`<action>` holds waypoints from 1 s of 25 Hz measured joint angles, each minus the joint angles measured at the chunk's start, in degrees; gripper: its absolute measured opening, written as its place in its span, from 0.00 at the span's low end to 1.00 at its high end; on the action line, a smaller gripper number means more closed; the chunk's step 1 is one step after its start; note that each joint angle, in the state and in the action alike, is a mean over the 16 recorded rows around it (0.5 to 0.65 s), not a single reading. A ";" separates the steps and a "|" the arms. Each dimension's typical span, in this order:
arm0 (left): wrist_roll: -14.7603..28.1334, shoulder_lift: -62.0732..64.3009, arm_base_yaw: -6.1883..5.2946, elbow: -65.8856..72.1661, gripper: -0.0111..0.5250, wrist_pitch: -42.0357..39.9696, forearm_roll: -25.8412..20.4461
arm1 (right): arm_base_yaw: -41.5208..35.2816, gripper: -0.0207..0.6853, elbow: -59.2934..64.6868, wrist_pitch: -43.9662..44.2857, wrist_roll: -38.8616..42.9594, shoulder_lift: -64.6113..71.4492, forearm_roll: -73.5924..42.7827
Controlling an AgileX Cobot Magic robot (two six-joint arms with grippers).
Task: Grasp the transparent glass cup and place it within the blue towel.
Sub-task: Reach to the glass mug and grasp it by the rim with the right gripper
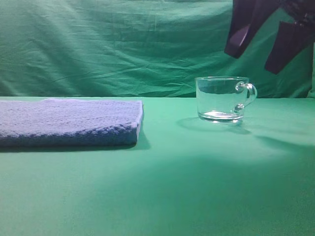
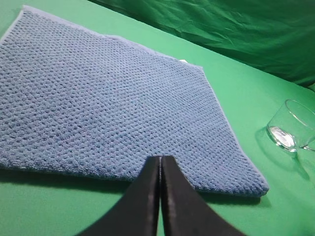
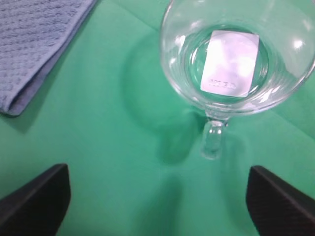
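Seen from the exterior high view: transparent glass cup (image 1: pixel 224 99) standing upright on a green-covered desk (image 1: pixel 162 191), right of centre and toward the far side, its small loop handle (image 1: pixel 247 96) turned to the right. Well apart to the left, lying flat: blue towel (image 1: pixel 69 123), thick, folded, nubby in texture, running off the left edge. Nothing inside or touching the cup. Behind everything, a wrinkled green cloth backdrop (image 1: pixel 113 44). Above and just right of the cup, up in the top right corner: right pincer (image 1: pixel 268 37), dark, with two fingers spread apart, released and grasping nothing. From the right wrist view: looking straight down into the cup (image 3: pixel 236 56), a pale rectangular label (image 3: pixel 229 62) visible through its base, handle pointing toward the camera, both dark fingertips (image 3: pixel 34 201) far out at the lower corners, well clear of the glass, a corner of the towel (image 3: pixel 34 44) at upper left. From the left wrist view: left pincer (image 2: pixel 160 169) clenched, its two dark fingers pressed together with nothing between them, hanging over the near edge of the towel (image 2: pixel 108 98), the cup (image 2: pixel 293 128) far off to the right on bare green cloth.
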 joint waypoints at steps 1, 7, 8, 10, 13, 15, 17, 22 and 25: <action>0.00 0.00 0.00 0.00 0.02 0.00 0.00 | 0.00 0.78 -0.83 -0.05 -0.12 0.96 -0.22; 0.00 0.00 0.00 0.00 0.02 0.00 0.00 | 0.09 0.48 -5.49 0.17 -0.87 5.00 -1.77; 0.00 0.00 0.00 0.00 0.02 0.00 0.00 | 0.12 0.44 -6.26 0.39 -0.97 5.40 -1.99; 0.00 0.00 0.00 0.00 0.02 0.00 0.00 | 0.28 0.35 -7.86 1.03 -1.07 5.99 -2.47; 0.00 0.00 0.00 0.00 0.02 0.00 0.00 | 0.97 0.24 -10.66 2.31 -1.14 6.47 -3.21; 0.00 0.00 0.00 0.00 0.02 0.00 0.00 | 1.90 0.19 -12.85 3.16 -1.16 6.60 -3.68; 0.00 0.00 0.00 0.00 0.02 0.00 0.00 | 3.36 0.18 -15.30 3.82 -1.16 6.71 -4.12; 0.00 0.00 0.00 0.00 0.02 0.00 0.00 | 9.13 0.18 -22.52 3.89 -1.08 7.67 -4.59; 0.00 0.00 0.00 0.00 0.02 0.00 0.00 | 13.64 0.18 -27.28 2.84 -1.03 9.22 -4.54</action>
